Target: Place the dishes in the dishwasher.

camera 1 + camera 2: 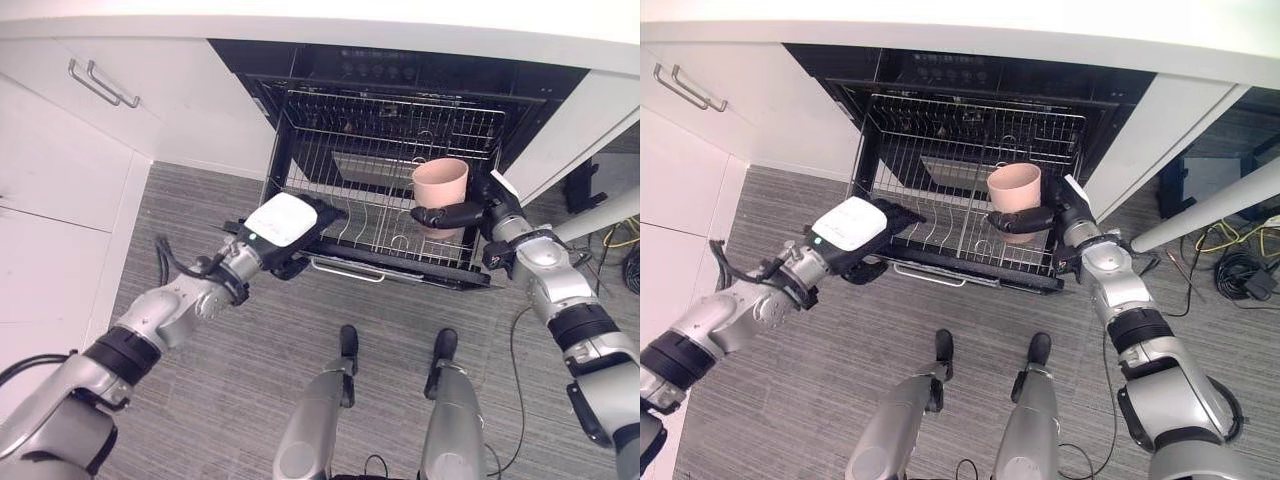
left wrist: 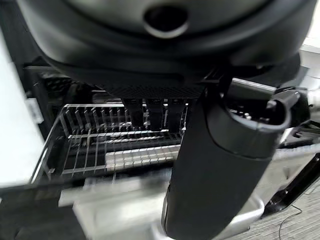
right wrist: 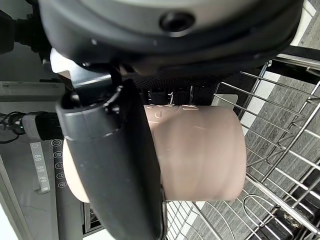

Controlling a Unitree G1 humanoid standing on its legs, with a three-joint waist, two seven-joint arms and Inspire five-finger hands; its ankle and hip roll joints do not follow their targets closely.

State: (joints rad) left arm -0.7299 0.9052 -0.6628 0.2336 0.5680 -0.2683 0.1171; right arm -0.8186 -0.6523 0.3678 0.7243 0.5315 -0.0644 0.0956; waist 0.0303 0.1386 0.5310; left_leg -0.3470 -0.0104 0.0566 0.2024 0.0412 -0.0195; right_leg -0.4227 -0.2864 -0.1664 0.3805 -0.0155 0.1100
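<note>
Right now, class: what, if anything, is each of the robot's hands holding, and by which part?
The right hand grips the pink cup around its side wall, above the dishwasher rack. The left hand holds nothing.

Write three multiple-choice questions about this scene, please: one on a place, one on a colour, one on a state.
1. Where is the cup?
A. Held over the dishwasher rack
B. On the floor
C. On the counter

2. What colour is the cup?
A. Blue
B. Green
C. Pale pink

3. How is the rack?
A. Pushed inside
B. Pulled out
C. Removed

Answers:
1 A: the right hand grips it above the wires.
2 C: its wall looks pale pink in the right wrist view.
3 B: it stands out over the floor, near the left hand.
</note>
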